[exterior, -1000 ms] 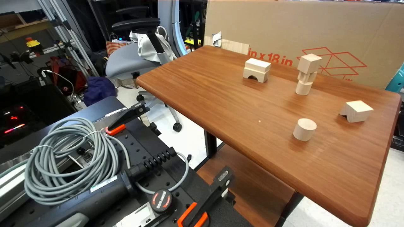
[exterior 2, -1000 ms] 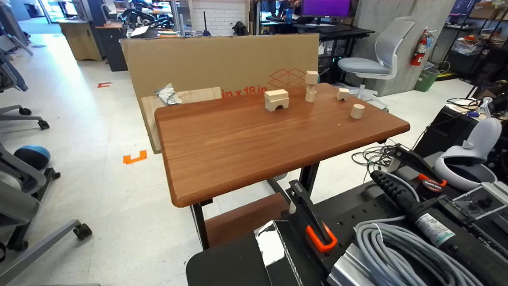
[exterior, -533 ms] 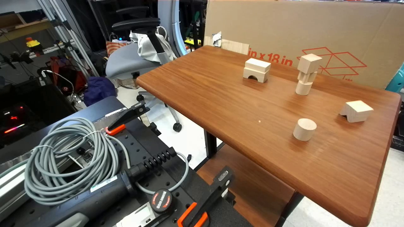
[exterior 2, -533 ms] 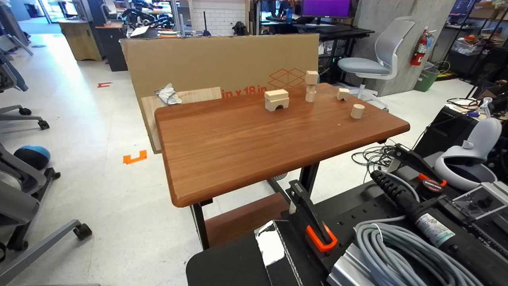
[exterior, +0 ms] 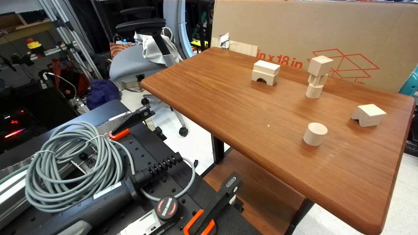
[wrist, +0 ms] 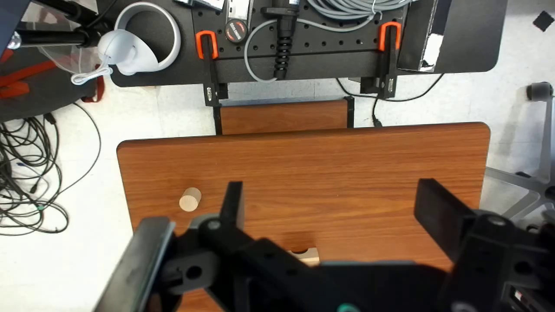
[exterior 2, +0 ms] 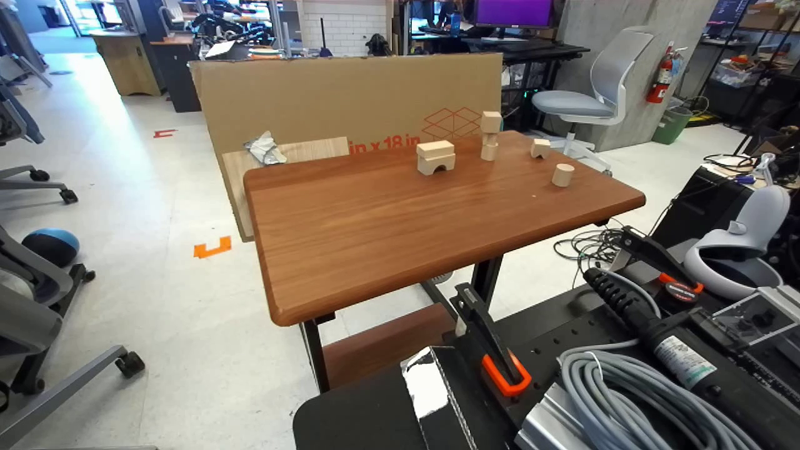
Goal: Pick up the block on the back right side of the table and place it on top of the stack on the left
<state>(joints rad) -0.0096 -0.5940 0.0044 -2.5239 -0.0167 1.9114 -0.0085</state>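
The block [exterior: 369, 115] sits notch-down at the back right of the table [exterior: 248, 101], apart from the cylinder [exterior: 315, 134]. I judge it light, rigid and hard to damage; its smooth faces may slip under low force. I advise clamping two opposite upright faces, clear of the notch. My gripper [wrist: 331, 201] stands with fingers wide apart, nothing between them. In the wrist view its body probably masks the block; only a sliver of what is likely the stack [wrist: 311, 256] shows. The notch's depth is unreadable.
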